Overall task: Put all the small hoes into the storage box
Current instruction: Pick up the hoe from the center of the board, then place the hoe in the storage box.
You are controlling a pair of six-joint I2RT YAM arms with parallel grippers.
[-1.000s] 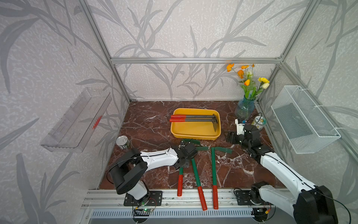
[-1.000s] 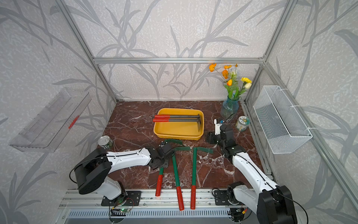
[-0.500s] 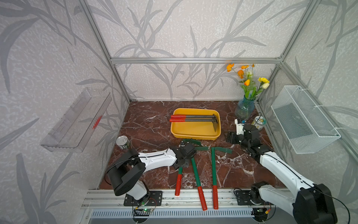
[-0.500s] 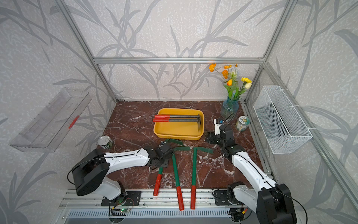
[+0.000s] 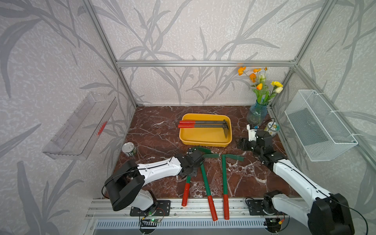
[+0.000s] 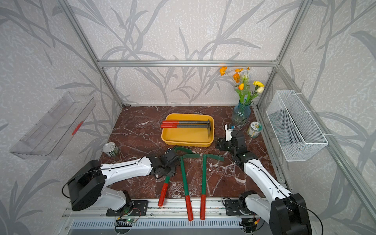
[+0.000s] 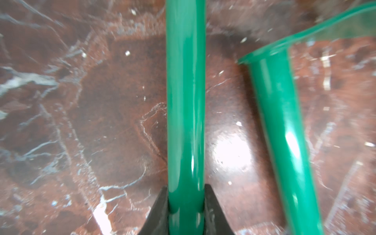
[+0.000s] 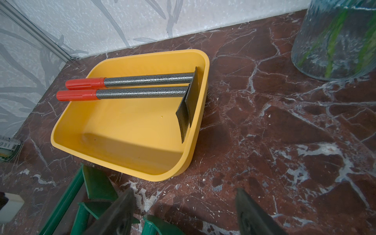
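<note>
Left fingers (image 7: 160, 209) pinch glossy round hoe shaft (image 7: 185, 101).

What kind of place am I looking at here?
Likely a staged robot test booth, not a real garden shed: an aluminium frame with leaf-print walls, two arms bolted to a front rail, and props such as green hoes and a flower vase.

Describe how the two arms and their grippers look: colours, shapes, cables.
Both the left arm and the right arm have white rounded shells, black joints and a bulky black shoulder housing. A thin black cable runs along each white link. The left gripper and right gripper are black, with tapered, wedge-shaped fingers.
</note>
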